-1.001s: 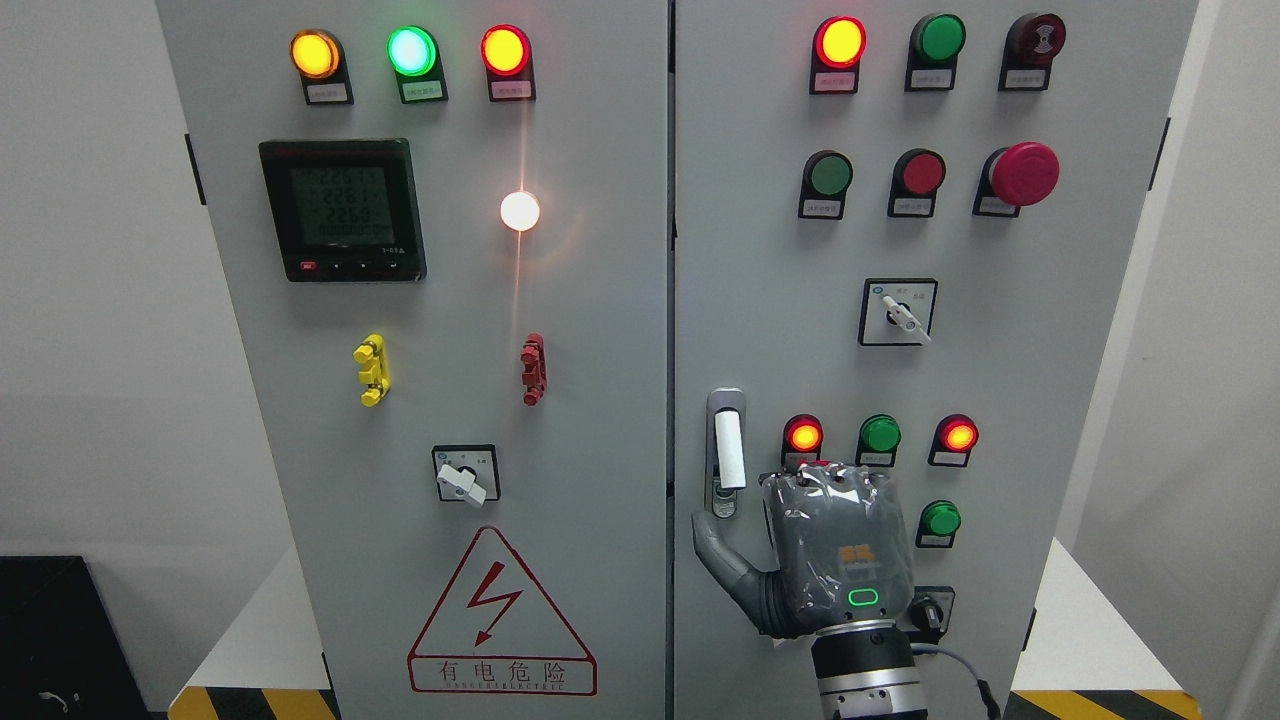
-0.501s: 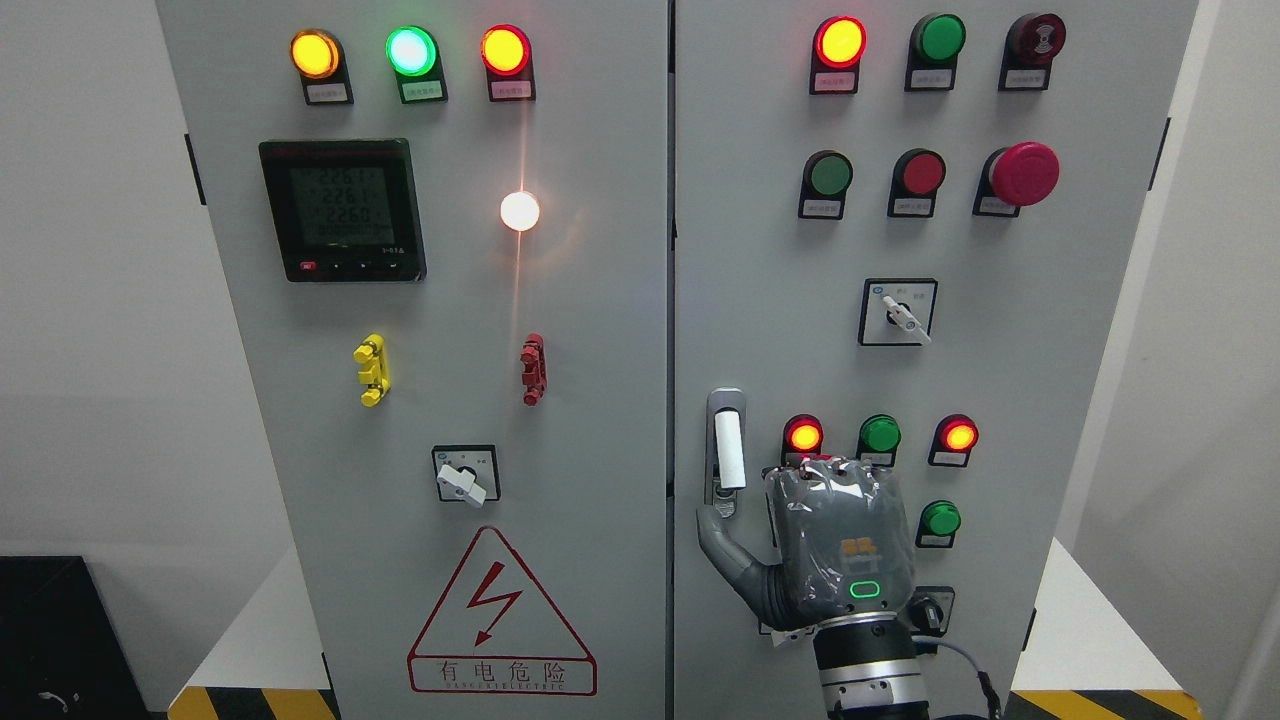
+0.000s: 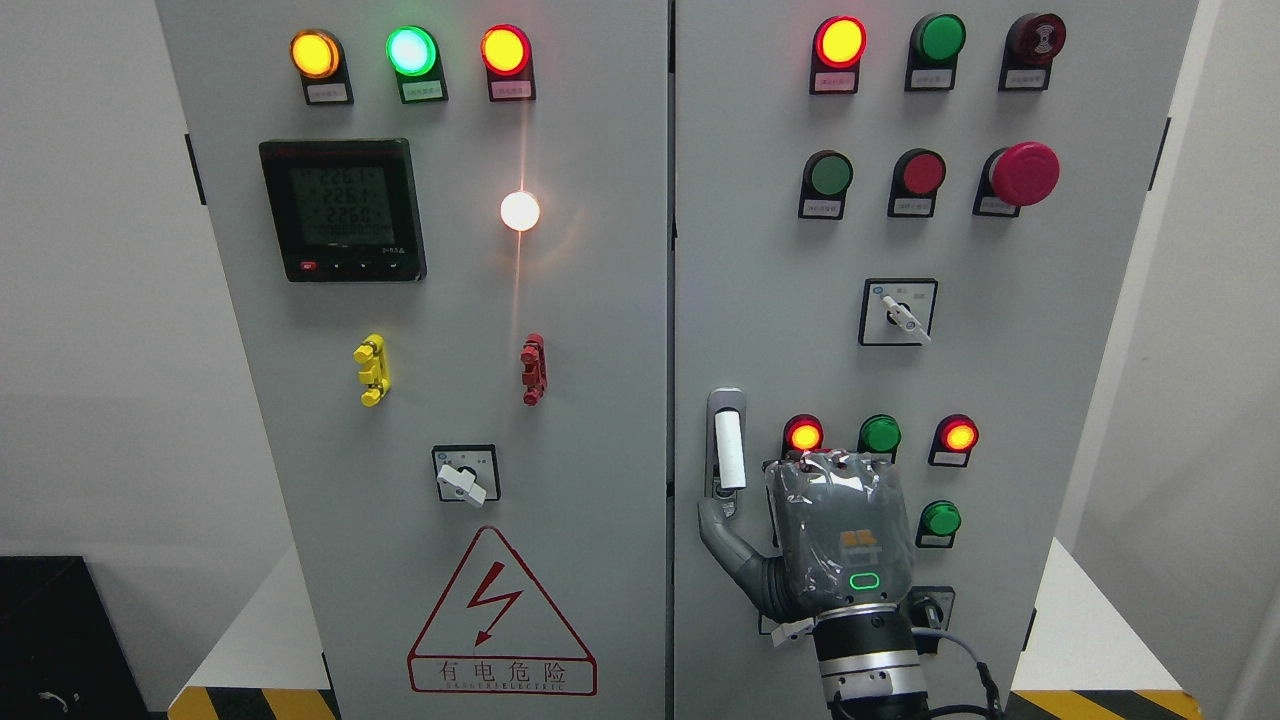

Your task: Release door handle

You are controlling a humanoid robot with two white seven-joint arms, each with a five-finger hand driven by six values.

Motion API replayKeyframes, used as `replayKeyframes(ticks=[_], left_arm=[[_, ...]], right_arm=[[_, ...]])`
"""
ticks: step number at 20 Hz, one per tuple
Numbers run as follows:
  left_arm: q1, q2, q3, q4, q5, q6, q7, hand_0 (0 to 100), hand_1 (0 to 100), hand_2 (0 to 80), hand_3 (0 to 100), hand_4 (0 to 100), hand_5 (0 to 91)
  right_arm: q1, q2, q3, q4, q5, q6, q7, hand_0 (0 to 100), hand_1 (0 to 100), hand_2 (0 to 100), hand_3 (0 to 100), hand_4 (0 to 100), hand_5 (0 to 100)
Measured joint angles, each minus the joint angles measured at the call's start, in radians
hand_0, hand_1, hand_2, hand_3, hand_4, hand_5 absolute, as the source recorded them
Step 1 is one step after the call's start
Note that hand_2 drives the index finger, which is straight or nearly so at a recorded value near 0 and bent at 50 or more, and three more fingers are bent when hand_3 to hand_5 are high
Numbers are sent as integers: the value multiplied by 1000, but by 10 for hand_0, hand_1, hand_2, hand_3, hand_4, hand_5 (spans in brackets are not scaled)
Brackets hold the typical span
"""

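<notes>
Head view: right hand has crept slightly upward over the last second, thumb tip just below door handle on the right cabinet door, not gripping it. Fingers curled. Release looks done.

doors 2; selector switches 2; handle 1; hand 1

I face a grey cabinet standing on a white platform that shows on both sides of the cabinet's foot. Yellow-and-black hazard striping runs along the platform's front edge, left and right of the cabinet. Left of the platform sits a black box.
</notes>
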Motion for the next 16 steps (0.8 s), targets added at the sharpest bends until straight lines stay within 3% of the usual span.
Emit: replayKeyframes(ticks=[16], left_arm=[[0,0,0,0,0,5,0,120,556,0,0,0,0]], right_arm=[[-19,1,-5,18,0,0,3,374,207,1000,1000,1000,1000]])
